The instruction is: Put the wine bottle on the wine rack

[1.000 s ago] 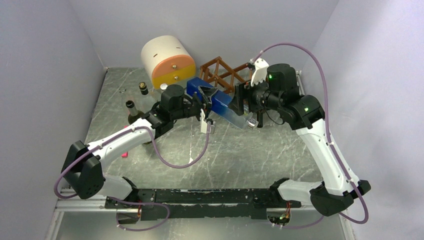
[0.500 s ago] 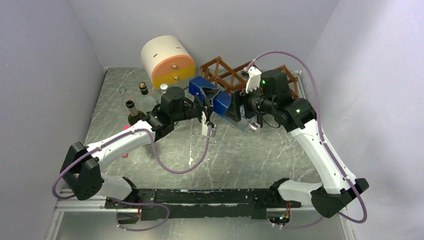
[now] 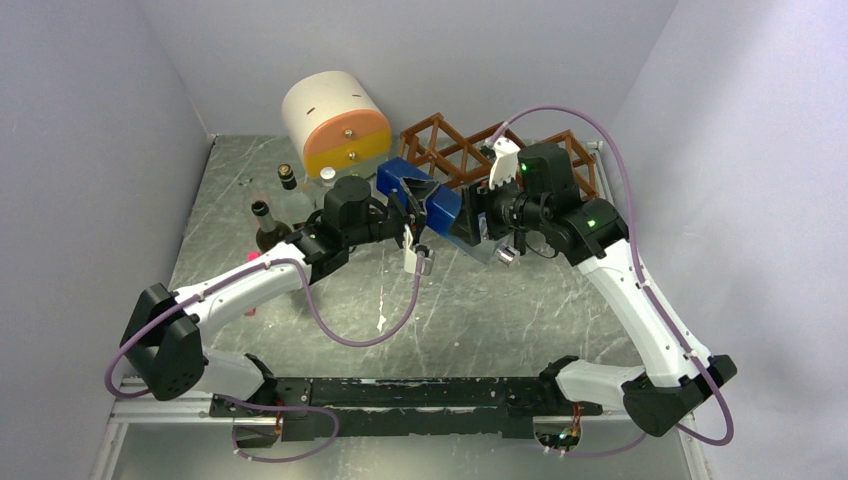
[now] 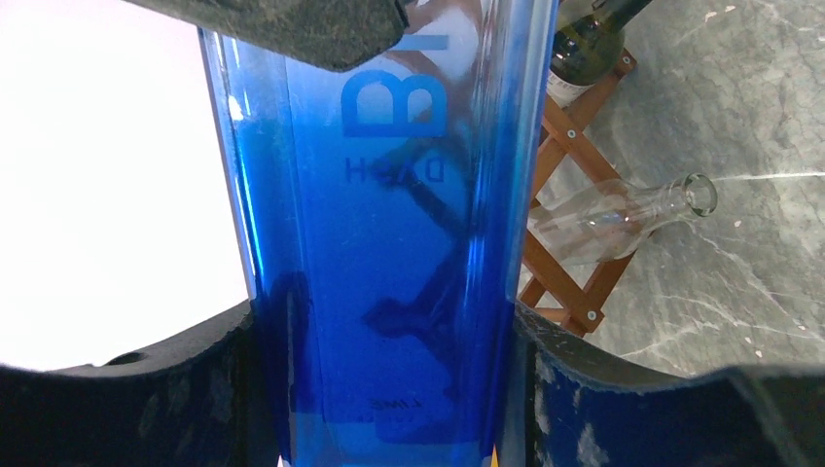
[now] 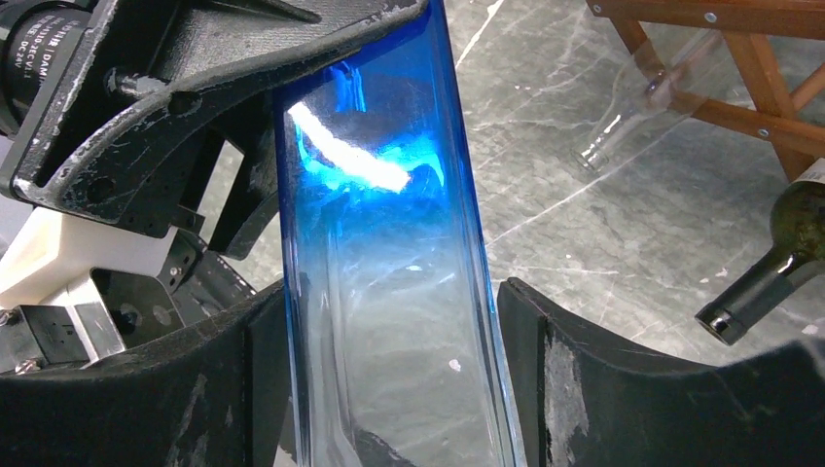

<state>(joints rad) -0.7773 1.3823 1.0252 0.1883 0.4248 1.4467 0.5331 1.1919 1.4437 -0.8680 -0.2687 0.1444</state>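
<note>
Right arm has swung in leftward; right gripper (image 5: 389,360) fingers now flank the pale end of the bottle (image 3: 432,203), and whether they grip it cannot be told. Left gripper (image 4: 384,389) is clamped on the bottle's blue body. Bottle is held tilted above the table (image 3: 480,300), just in front of the rack (image 3: 445,150), not on it

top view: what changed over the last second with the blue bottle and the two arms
The right gripper swung left and moved around the clear end of the blue bottle. The left gripper kept its hold near the other end. The bottle barely shifted, and the wine rack stayed put.
</note>
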